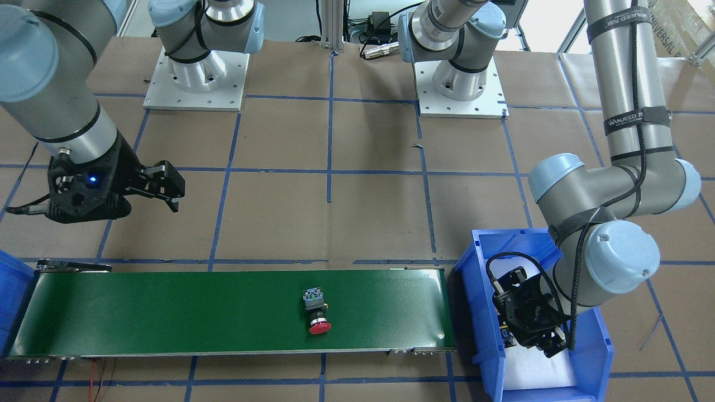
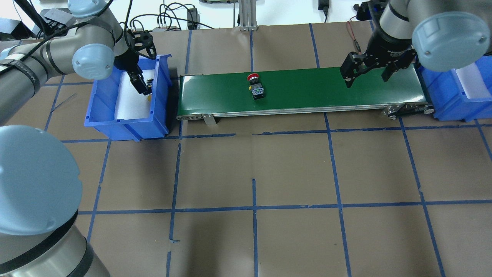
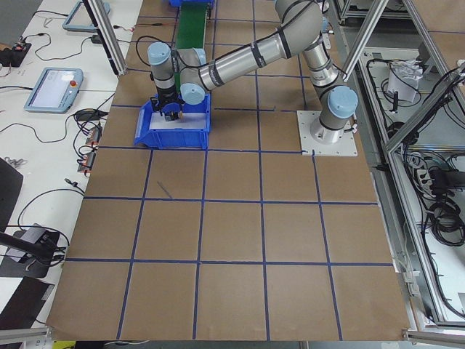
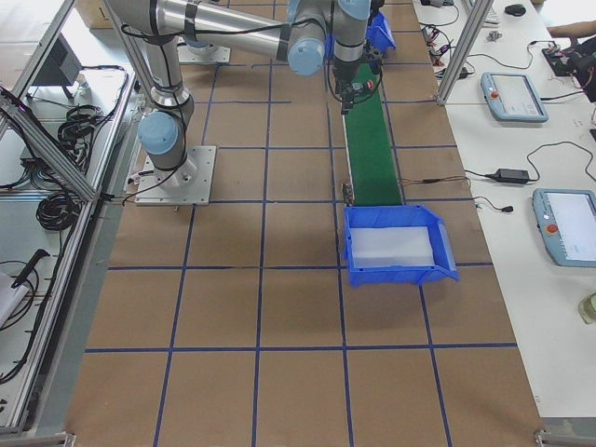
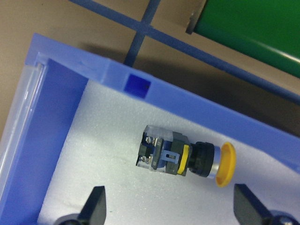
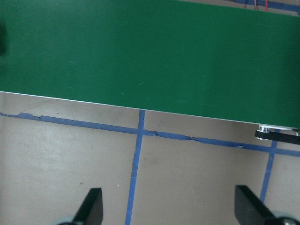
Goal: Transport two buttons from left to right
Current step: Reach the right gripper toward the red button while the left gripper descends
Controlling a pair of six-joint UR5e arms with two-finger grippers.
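Green conveyor belt (image 1: 167, 310), front-facing view: the red-capped push-button switch with black barrel and grey rear block (image 1: 317, 311) lies on its side near mid-length. The right gripper (image 1: 167, 190) hangs over the brown paper table cover (image 1: 363, 212), well apart from that switch. The left gripper (image 1: 536, 338) is down inside the blue plastic bin (image 1: 600, 349) at the belt's other end.

Overhead view: the right gripper (image 2: 366, 79) is spread wide above the belt's right end and carries nothing. The red-capped switch (image 2: 254, 86) lies between the two arms. The left gripper (image 2: 141, 86) is in the left bin (image 2: 127, 129), with a yellow speck beside its tips. A second blue bin (image 2: 453, 109) stands past the belt's right end.

Exterior left view: the near arm reaches into the bin (image 3: 174, 138); too small for more.

Exterior right view: the near arm's tool is over the belt (image 4: 372, 158); the near bin (image 4: 445, 251) shows no switch.

Left wrist view: the yellow-capped push-button switch (image 5: 185, 157) lies on its side on the white foam liner (image 5: 93, 154), with its cap close against the bin wall (image 5: 187, 101). The fingers (image 5: 96, 204) are parted and unladen, and stop short of it.

Right wrist view: the fingers (image 6: 93, 206) are parted over the paper beside the belt (image 6: 150, 51), nothing between them.

Hazards, as judged:
- **Wall contact:** the finger on the cap side has little room and may strike the bin wall.
- **Poor seating:** closing along the switch's length onto the rounded cap may let it pivot or slip out.
- **Rolling:** the red-capped switch, resting on a round barrel, may roll when touched.
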